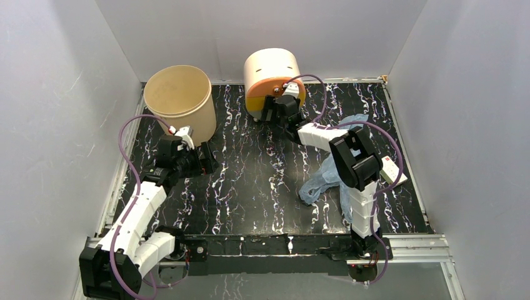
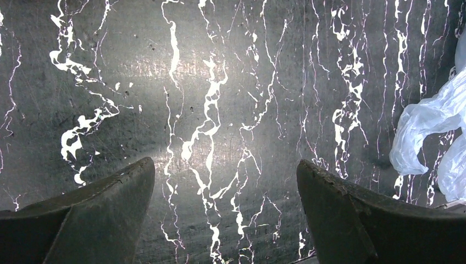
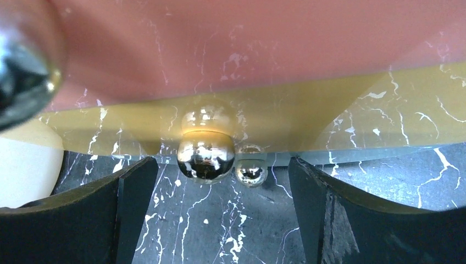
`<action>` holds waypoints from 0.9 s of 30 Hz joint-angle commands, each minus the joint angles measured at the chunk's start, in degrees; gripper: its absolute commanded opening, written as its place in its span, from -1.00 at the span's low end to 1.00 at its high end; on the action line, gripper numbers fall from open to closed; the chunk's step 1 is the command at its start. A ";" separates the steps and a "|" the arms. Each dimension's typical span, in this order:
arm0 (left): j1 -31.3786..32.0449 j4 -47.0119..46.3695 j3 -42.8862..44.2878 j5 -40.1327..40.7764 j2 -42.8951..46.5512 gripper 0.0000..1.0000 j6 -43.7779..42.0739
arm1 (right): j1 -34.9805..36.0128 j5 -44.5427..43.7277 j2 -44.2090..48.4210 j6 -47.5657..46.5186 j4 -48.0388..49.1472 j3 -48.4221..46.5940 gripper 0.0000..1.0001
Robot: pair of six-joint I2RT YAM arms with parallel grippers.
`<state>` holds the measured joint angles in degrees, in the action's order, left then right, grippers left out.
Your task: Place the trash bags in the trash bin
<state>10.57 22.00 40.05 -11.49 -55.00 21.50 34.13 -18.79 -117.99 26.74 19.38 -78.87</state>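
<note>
Bag [image 1: 319, 181] lies crumpled on the right half of the table [image 1: 262, 187], partly under the right arm's elbow and apart from both claws. The left claw [image 1: 209, 164] hangs low over bare marble just in front of the bin [image 1: 180, 100], with its jaws spread wide and nothing between them. In the left wrist view the bag [image 2: 428, 126] shows only at the right edge, out past the fingers [image 2: 104, 214].

The right claw [image 1: 270, 111] is up against the front of the cylinder [image 1: 273, 78], also wide open and empty. The bag lies behind it, toward the arm's base. Its wrist camera shows two shiny knobs [image 3: 206, 154] between the fingers [image 3: 351, 214], low on the orange-yellow front. A third knob is blurred at the left edge.

Count: one bag, one bin standing upright with its mouth up at the table's far left, one cylinder, two claws.
</note>
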 commanded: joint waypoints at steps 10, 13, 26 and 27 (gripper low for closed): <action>-0.30 -1.42 -1.07 -1.83 0.54 0.96 -1.48 | -0.29 5.48 25.59 -9.23 -7.53 14.24 0.97; -0.31 -1.21 -0.85 -3.07 -0.27 0.95 -1.72 | -1.27 -8.20 36.37 -7.40 -17.86 19.80 0.97; -0.35 -1.74 -1.01 -3.72 -2.08 0.95 -1.41 | -31.48 20.63 48.57 4.01 -35.60 34.11 0.97; -0.32 -1.78 -1.09 -3.82 -1.93 0.95 -1.33 | -31.49 22.71 47.19 3.76 -35.90 33.80 0.97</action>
<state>10.57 20.82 39.68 -13.67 -57.23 20.58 2.66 -10.81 -68.69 29.87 -15.73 -43.40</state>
